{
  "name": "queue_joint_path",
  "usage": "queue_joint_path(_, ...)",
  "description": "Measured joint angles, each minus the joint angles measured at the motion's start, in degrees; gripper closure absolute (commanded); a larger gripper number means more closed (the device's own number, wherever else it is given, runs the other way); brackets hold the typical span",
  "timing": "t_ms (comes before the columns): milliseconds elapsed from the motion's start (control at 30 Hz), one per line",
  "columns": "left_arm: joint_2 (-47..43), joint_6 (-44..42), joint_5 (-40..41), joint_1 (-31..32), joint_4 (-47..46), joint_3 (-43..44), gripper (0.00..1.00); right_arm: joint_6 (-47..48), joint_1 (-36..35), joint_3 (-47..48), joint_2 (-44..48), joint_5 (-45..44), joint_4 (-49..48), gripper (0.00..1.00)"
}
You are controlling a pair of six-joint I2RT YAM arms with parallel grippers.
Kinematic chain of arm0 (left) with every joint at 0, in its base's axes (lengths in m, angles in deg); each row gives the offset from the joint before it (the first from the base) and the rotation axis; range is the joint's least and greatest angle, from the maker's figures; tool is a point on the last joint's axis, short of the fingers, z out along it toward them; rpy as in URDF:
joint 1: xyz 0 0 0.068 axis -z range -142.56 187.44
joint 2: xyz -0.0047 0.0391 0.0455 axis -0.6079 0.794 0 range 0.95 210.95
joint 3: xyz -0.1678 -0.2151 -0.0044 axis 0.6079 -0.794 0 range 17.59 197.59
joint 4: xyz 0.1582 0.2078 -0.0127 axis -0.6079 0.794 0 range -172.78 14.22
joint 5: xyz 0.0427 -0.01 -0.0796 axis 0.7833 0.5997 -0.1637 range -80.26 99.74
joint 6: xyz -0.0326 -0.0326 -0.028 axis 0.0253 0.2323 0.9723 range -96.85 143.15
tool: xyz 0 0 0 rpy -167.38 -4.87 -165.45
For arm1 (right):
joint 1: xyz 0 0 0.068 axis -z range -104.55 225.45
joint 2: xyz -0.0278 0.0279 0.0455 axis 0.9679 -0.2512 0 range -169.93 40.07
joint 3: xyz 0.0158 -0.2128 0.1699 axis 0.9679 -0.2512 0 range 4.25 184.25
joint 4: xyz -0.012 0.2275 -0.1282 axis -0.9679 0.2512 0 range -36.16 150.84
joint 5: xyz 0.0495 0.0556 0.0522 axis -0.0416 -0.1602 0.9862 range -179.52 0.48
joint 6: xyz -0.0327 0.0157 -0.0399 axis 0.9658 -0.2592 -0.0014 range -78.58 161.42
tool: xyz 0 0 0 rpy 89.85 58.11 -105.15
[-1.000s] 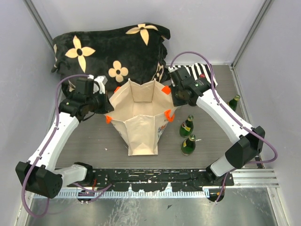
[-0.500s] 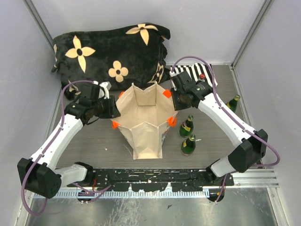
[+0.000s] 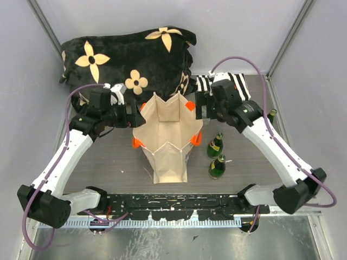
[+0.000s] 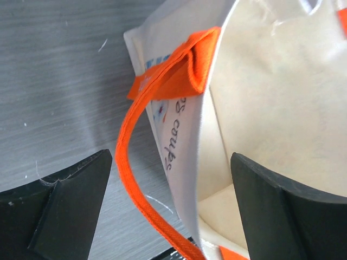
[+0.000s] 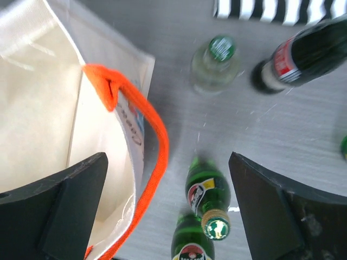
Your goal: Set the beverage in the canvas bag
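Flanking the canvas bag [image 3: 165, 138], the left pincer [image 3: 132, 115] and right pincer [image 3: 199, 111] have just spread and released it, leaving it open for the green bottle [image 3: 216, 145] beside it.

— What sits between the fingers [image 4: 70, 200]?
— The canvas bag's [image 4: 260, 108] top corner and its orange handle [image 4: 130, 157]. The left gripper [image 4: 171, 162] is spread wide.
— Anything else?
— The grey table [image 4: 54, 81], and small lettering [image 4: 173, 135] on the bag's outside.

Soft overhead light is casting faint shadows around the bag [image 3: 169, 162]; the bottles [image 5: 214, 65] beside it are looking slightly blurred.
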Motion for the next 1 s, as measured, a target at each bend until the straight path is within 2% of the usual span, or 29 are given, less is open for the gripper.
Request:
queue_joint_path(133,0.0,-0.1,-0.3,0.0,-1.4,2.7,0.02,0.2,0.8,0.0,5.2,-5.3,-4.5,0.0)
queue_joint_path(233,0.0,-0.7,-0.3,0.0,-3.1,3.7,0.02,0.7,4.9,0.0,7.5,-7.6,-7.6,0.0)
queue_joint_path(333,0.1,-0.8,-0.3,0.0,-3.7,3.7,0.02,1.7,10.6,-0.3,6.9,-9.1,-9.8,0.0)
queue_joint_path(533,0.1,-1.0,-0.8,0.0,-4.4,3.7,0.02,3.6,17.8,-4.2,3.2,-8.4,-15.9,0.02)
queue_joint_path(1000,0.1,-1.2,-3.8,0.0,-5.1,3.7,0.02,5.1,21.3,-18.2,0.5,-3.8,-38.1,0.14)
